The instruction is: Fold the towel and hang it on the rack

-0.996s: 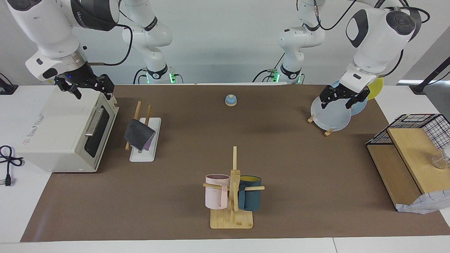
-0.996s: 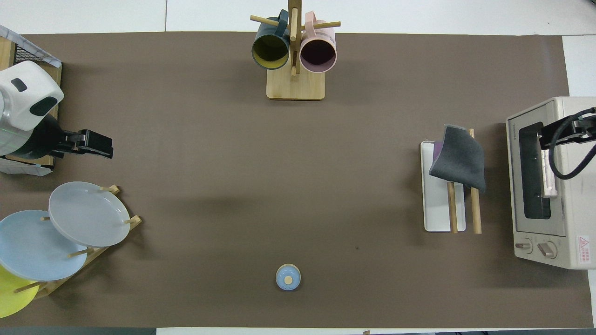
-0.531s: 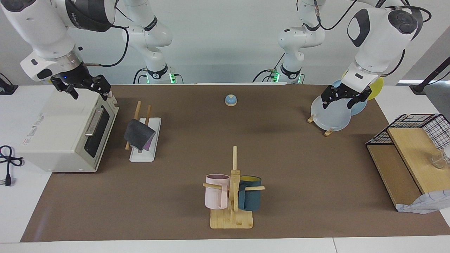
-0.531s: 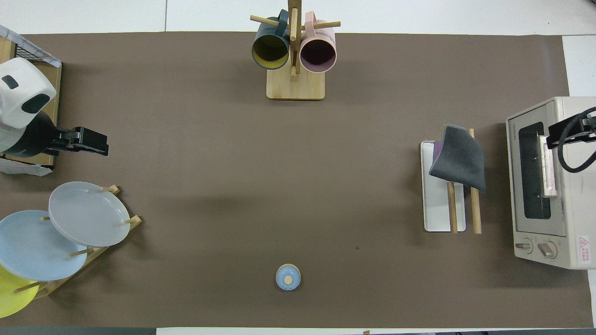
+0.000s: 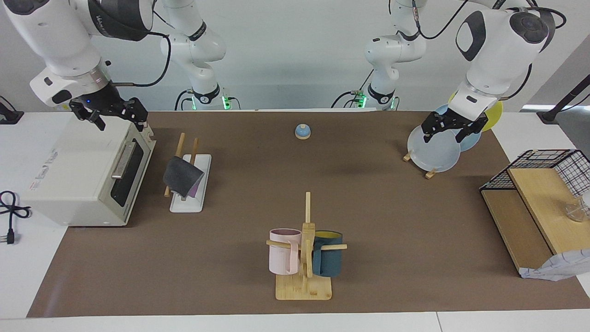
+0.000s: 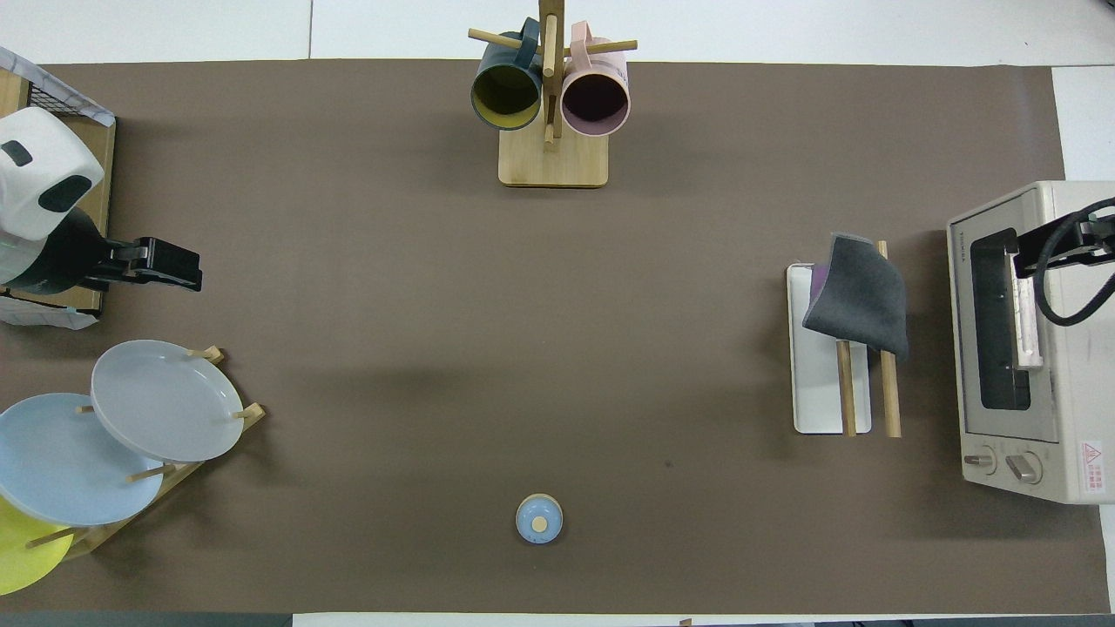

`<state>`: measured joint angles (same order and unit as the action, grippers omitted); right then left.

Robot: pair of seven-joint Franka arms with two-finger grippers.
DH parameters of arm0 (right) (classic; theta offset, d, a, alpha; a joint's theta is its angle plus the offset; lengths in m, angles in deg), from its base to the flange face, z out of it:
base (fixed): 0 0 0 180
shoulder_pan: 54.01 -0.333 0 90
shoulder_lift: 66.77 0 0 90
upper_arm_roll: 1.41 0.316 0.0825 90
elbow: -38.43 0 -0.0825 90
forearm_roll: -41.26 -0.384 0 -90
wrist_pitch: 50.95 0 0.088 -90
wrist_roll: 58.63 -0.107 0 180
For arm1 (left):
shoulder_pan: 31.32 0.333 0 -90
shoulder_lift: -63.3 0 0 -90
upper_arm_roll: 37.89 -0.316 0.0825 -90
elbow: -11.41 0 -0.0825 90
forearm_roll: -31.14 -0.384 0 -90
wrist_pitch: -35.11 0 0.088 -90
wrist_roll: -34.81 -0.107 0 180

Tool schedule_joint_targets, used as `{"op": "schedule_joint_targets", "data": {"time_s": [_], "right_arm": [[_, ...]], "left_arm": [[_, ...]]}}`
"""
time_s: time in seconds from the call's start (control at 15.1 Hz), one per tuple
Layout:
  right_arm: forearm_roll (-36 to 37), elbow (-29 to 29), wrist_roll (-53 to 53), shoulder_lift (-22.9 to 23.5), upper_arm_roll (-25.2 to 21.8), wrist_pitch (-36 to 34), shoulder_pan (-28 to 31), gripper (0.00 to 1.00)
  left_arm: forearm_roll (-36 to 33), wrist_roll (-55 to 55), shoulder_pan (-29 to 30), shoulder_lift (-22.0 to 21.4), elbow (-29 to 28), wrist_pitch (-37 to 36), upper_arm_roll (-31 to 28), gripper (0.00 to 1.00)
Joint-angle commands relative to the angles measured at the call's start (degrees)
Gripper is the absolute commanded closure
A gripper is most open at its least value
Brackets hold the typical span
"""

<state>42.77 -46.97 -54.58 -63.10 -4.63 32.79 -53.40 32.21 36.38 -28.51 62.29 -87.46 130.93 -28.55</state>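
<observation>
The towel (image 5: 182, 177) hangs folded over the two wooden rods of the rack (image 5: 189, 204), dark grey face out with a bit of purple showing beneath. It also shows in the overhead view (image 6: 858, 296), draped over the part of the rack (image 6: 814, 396) farther from the robots. My right gripper (image 5: 119, 119) is open and empty, up in the air over the toaster oven, apart from the towel; in the overhead view (image 6: 1037, 257) only its tip shows. My left gripper (image 5: 451, 130) is open and empty, raised beside the plates, on their side farther from the robots; it shows in the overhead view too (image 6: 179, 266).
A toaster oven (image 5: 83, 175) stands beside the rack at the right arm's end. A mug stand (image 5: 304, 276) with two mugs stands farther from the robots at the middle. A small blue bell (image 5: 302, 132) sits near the robots. A plate stand (image 5: 433, 174) and a wire shelf (image 5: 539, 193) stand at the left arm's end.
Both grippers have only shifted slightly in the air. The towel and rack have not moved.
</observation>
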Motion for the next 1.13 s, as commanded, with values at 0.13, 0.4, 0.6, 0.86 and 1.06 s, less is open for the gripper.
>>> {"op": "schedule_joint_targets", "data": {"time_s": [0.13,0.4,0.6,0.86,1.06], "right_arm": [[-1.24,1.2,-0.18,0.46,0.93,-1.22,-0.51,0.0],[-1.51,1.2,-0.44,0.38,0.84,-1.13,-0.52,0.0],[-1.24,1.2,-0.36,0.38,0.84,-1.13,-0.52,0.0],[-1.24,1.2,-0.44,0.38,0.84,-1.04,-0.52,0.0],[-1.24,1.12,-0.36,0.12,0.84,-1.22,-0.52,0.0]], "left_arm": [[-0.99,-0.25,-0.26,-0.65,-0.18,0.16,-0.46,0.0],[-0.99,-0.25,-0.26,-0.65,-0.18,0.16,-0.46,0.0],[-0.99,-0.25,-0.26,-0.65,-0.18,0.16,-0.46,0.0],[-0.99,-0.25,-0.26,-0.65,-0.18,0.16,-0.46,0.0],[-0.99,-0.25,-0.26,-0.65,-0.18,0.24,-0.46,0.0]]}}
